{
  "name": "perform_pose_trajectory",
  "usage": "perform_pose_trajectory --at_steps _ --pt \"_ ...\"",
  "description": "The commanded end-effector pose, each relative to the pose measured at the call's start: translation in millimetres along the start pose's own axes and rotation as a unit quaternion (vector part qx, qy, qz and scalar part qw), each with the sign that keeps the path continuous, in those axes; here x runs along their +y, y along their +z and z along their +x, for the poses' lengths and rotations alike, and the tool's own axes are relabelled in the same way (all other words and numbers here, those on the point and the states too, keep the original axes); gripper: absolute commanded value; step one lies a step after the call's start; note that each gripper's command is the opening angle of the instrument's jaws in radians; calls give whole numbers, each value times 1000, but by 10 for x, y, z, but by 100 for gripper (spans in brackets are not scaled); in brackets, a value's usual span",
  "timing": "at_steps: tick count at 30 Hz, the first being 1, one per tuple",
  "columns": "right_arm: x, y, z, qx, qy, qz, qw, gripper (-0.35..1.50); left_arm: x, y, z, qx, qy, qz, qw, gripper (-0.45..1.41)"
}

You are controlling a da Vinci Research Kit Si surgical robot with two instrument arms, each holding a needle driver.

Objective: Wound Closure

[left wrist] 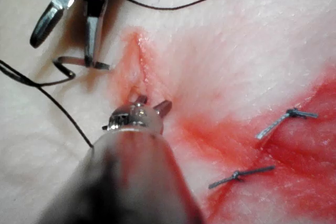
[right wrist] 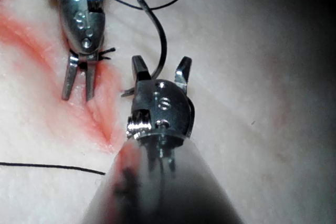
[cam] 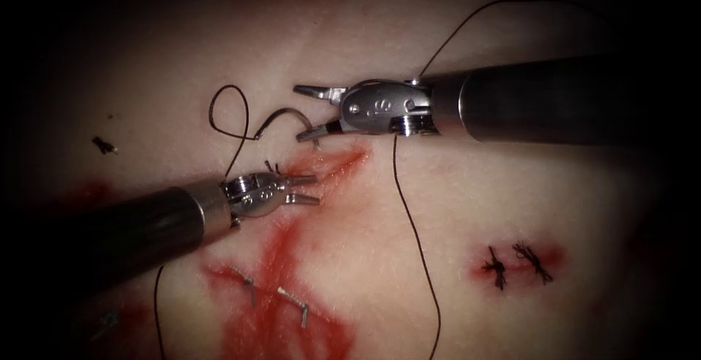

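My right tool [cam: 310, 112], polished steel on a dark matte shaft, stands wide open, its lower jaw tip touching the needle [cam: 281, 120] near its point end without gripping it. The needle is a thin grey curve lying on the pale, smooth tissue [cam: 467, 207] just left of the cut's [cam: 336, 164] upper end; whether its tip is in the tissue I cannot tell. Dark thread [cam: 230, 115] runs from its blunt end in a loop, and another strand trails down past my right shaft. My left tool [cam: 310, 190] is slightly open, holding nothing, its short jaws at the pink, glistening cut. Red fluid [cam: 281, 316] stains the tissue lower down, where two grey stitches [cam: 292, 303] cross the cut. Two dark knotted stitches [cam: 515, 261] sit well right of the cut.
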Motion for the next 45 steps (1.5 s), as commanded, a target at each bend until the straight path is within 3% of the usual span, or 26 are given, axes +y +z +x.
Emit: perform_pose_trajectory --at_steps 1,8,12,22,25,27,29,35,37,38,39,41,45 --pt "-3 10 5 3 -6 -1 1000 148 -1 10 -1 -2 -3 -2 1000 41" --pt "-18 22 22 -1 -47 -4 999 148 -2 10 -3 -4 -1 -5 1000 42" --pt "-28 33 28 -23 -82 11 996 147 -2 8 -1 -3 -3 -7 1000 42" --pt "-31 45 17 -86 -154 4 984 137 -1 6 1 -3 -4 -8 1000 41" --pt "-31 39 14 -99 -154 1 983 111 -1 6 1 -3 -4 -8 1000 41" --pt "-31 36 14 -95 -152 5 984 49 0 6 1 -3 -4 -8 1000 39" --pt "-32 31 14 -78 -150 19 985 -35 0 6 1 -3 -4 -8 1000 39" --pt "-32 22 23 -48 -143 -3 988 -33 0 6 2 -3 -4 -8 1000 39" --pt "-30 24 28 -48 -140 -5 989 66 0 6 2 -3 -4 -8 1000 37" --pt "-29 25 29 -47 -139 -5 989 103 0 6 2 -3 -4 -8 1000 37" --pt "-27 28 31 -49 -138 -8 989 126 0 6 2 -3 -4 -8 1000 37" --pt "-24 32 32 -52 -136 -11 989 145 0 6 2 -3 -4 -8 1000 37" --pt "-22 34 32 -55 -135 -14 989 148 0 6 2 -3 -4 -8 1000 37"
